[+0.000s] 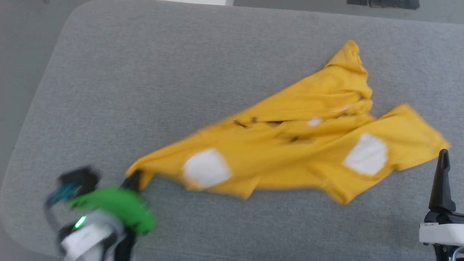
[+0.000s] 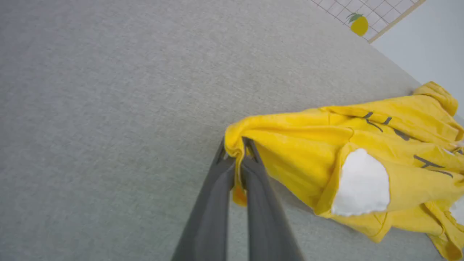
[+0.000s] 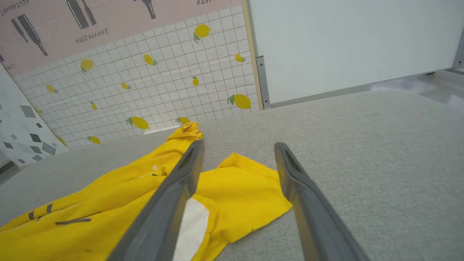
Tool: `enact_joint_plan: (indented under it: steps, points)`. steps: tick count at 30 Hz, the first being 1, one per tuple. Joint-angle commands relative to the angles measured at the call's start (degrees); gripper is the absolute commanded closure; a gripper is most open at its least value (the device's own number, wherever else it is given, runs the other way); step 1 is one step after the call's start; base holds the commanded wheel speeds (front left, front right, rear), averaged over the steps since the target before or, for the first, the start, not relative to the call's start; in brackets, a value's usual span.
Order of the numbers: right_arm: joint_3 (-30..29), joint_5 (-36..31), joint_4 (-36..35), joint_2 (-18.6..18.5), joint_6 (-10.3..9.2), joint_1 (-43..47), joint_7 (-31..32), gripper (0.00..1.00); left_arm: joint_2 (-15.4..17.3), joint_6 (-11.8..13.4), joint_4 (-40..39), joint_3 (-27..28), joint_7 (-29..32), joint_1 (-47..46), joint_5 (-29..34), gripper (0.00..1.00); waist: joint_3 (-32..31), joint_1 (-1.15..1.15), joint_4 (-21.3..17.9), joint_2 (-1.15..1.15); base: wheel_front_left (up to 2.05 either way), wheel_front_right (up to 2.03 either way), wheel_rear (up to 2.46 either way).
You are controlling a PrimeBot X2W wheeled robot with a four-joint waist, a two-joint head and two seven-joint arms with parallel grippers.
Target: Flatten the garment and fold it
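While left claw (image 2: 235, 145) pinches one garment (image 1: 282, 159) corner, right claw (image 3: 239, 145) gapes, empty.

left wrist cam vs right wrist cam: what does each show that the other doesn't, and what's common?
Left wrist: the left gripper shut on a bunched edge of the t-shirt. Right wrist: the right gripper open, holding nothing, plus a pink poster. Both: the yellow t-shirt with white patches and black marks, the grey surface, the lemon-tiled wall.
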Motion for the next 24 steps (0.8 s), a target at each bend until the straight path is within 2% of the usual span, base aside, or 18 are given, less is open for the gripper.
enact_joint_plan:
  steps: [1,3,6,9,13,15,17,24]
  points:
    - [-0.07,-0.41,0.0,0.01,-0.08,0.73,-0.31,0.0,1.13,1.1,-1.21,1.7,-0.68,3.71,-0.75,1.0,-0.48,0.0,0.84,0.0,0.0,0.0,0.0]
    - [-0.36,-0.47,0.22,0.01,-0.08,0.92,-0.17,0.0,1.54,1.55,-3.38,3.41,-1.34,7.73,-1.9,1.0,-0.41,0.0,1.35,0.0,0.0,0.0,0.0]
    - [-0.64,-0.98,0.46,0.01,-0.08,0.97,0.39,0.0,0.41,0.68,-5.72,3.11,-2.21,10.39,-3.24,1.0,-0.28,0.0,2.21,0.0,0.0,0.0,0.0]
    - [0.01,-2.43,-0.05,0.01,-0.08,0.25,1.81,0.0,-1.3,-0.46,-6.7,1.56,-3.05,9.87,-3.73,1.0,-0.07,0.0,2.39,0.0,0.0,0.0,0.0]
    - [1.03,-5.2,-2.32,0.01,-0.08,-3.42,7.21,0.0,-2.87,-1.96,-7.21,-0.43,-4.5,7.27,-3.03,1.0,1.3,0.0,1.51,0.0,0.0,0.0,0.0]
    - [1.27,-7.62,-3.49,-0.13,-0.08,-6.21,12.06,0.0,-3.23,-2.6,-7.33,-1.36,-4.86,5.91,-2.47,1.0,2.29,0.0,0.96,0.0,0.0,0.0,0.0]
    - [1.68,-9.68,-3.61,-2.01,-0.08,-9.25,18.05,0.0,-3.23,-3.02,-7.42,-2.05,-4.97,4.84,-1.86,1.0,3.35,0.0,0.28,0.0,0.0,0.0,0.0]
    - [4.84,-7.93,1.92,-12.28,-0.08,-18.22,45.96,0.0,-3.57,-3.67,-7.33,-3.48,-4.87,1.98,-0.95,1.0,6.59,0.0,-0.43,0.0,0.0,0.0,0.0]
